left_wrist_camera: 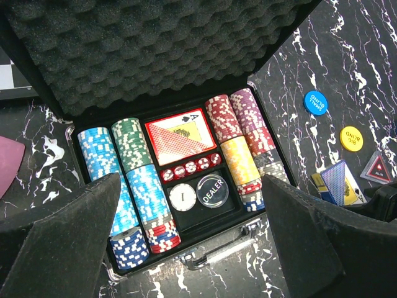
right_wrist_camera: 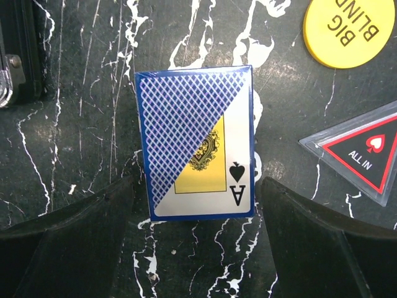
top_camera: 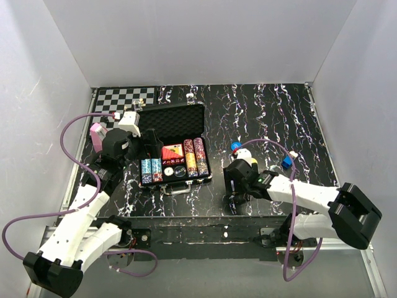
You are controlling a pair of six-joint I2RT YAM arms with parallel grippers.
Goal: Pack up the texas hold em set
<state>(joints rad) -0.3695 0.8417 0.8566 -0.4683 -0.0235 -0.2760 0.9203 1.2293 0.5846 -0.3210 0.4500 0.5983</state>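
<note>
The black briefcase [top_camera: 173, 118] lies open with its foam-lined lid [left_wrist_camera: 149, 49] up. It holds chip rows [left_wrist_camera: 139, 186], a red card deck [left_wrist_camera: 180, 135], red dice [left_wrist_camera: 189, 167], a dealer button [left_wrist_camera: 212, 189] and a white button [left_wrist_camera: 182, 197]. My left gripper [top_camera: 149, 146] is open and empty above the case's front left part, fingers [left_wrist_camera: 68, 242] apart. A blue card deck [right_wrist_camera: 195, 143] lies flat on the table right of the case. My right gripper [right_wrist_camera: 195, 242] is open just above it, fingers either side of the deck's near end, not touching.
A yellow Big Blind button [right_wrist_camera: 350, 28], a blue Small Blind button [left_wrist_camera: 315, 102] and a triangular All In marker [right_wrist_camera: 366, 152] lie loose beside the blue deck. A small blue cube [top_camera: 286, 162] sits further right. A chessboard [top_camera: 124, 97] lies at the back left.
</note>
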